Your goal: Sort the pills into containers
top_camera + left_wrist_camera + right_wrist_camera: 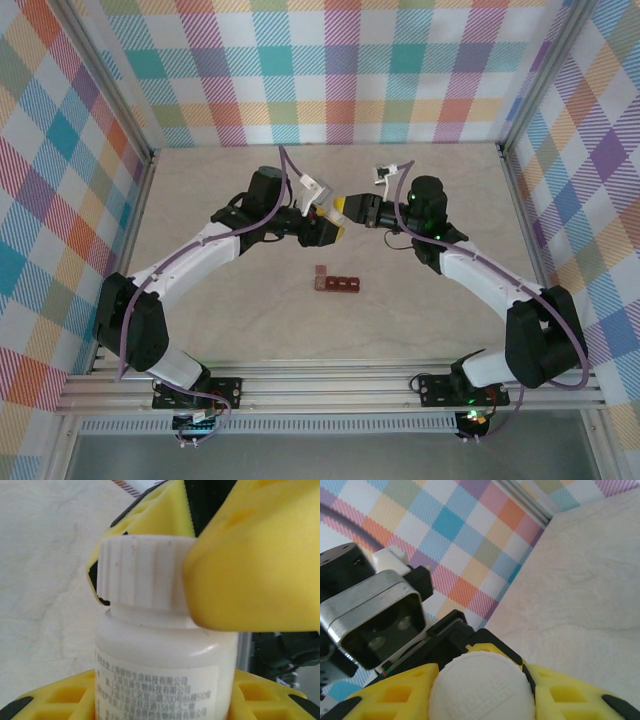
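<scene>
Containers sat on the table, near centre, well apart from both arms. Beyond them, my left gripper pinched the bottle by its body as an anchor. The right gripper was clamped on the cap, presumably to unscrew it.

Robot test cell in a lab. Enclosed on three sides by plaid walls; framed in aluminium rails; fitted with two arms bolted at the near edge of a pale tabletop.
</scene>
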Tool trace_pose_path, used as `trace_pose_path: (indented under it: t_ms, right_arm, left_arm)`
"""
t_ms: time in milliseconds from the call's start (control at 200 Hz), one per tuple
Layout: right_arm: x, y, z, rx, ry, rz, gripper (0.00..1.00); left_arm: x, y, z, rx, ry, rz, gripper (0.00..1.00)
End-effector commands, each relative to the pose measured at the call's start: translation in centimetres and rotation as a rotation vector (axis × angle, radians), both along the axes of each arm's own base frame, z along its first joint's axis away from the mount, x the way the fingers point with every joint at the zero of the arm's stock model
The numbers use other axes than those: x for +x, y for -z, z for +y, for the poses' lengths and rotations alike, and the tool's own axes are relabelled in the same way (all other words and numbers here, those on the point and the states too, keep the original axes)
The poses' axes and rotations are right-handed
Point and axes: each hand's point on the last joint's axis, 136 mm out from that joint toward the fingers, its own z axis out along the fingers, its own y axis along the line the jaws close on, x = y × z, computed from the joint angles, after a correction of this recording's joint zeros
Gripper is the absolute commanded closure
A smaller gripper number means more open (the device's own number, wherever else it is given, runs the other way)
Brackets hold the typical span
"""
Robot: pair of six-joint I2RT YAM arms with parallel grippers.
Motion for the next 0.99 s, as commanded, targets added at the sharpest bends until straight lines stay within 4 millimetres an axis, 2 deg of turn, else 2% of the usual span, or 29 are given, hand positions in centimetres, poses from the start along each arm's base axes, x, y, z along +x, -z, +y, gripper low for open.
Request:
trace_pose_path:
  t_ms: [0, 105, 230, 300, 490, 590, 990]
  right_arm:
    - [-0.5, -1.1, -0.7, 0.009, -0.018, -0.087, 0.72]
    - [-0.4, -1.0, -0.8, 0.015, -0.012, -0.057, 0.68]
    - [-0.2, -1.7, -1.2, 0.032, 0.030, -0.015, 0.39]
    - [-0.1, -2.1, -1.9, 0.026, 0.083, 0.012, 0.31]
    - [0.8, -1.1, -4.1, -0.004, 0.263, 0.164, 0.29]
    - [1.1, -0.6, -4.5, -0.003, 0.319, 0.223, 0.28]
    - [1.4, -1.0, -1.8, -0.035, 0.298, 0.219, 0.25]
  left_arm:
    - [-1.6, -4.4, -0.3, -0.125, 0.091, -0.033, 1.00]
    - [-1.1, -4.2, 0.0, -0.101, 0.061, -0.048, 1.00]
    - [0.1, -3.0, 0.6, -0.027, -0.009, -0.077, 1.00]
    - [0.8, -2.4, 1.1, 0.019, -0.054, -0.108, 1.00]
    - [2.4, -1.3, 2.4, 0.109, -0.176, -0.196, 1.00]
    - [2.7, -0.8, 2.7, 0.152, -0.200, -0.227, 1.00]
    - [2.0, 0.4, 1.3, 0.203, -0.154, -0.241, 1.00]
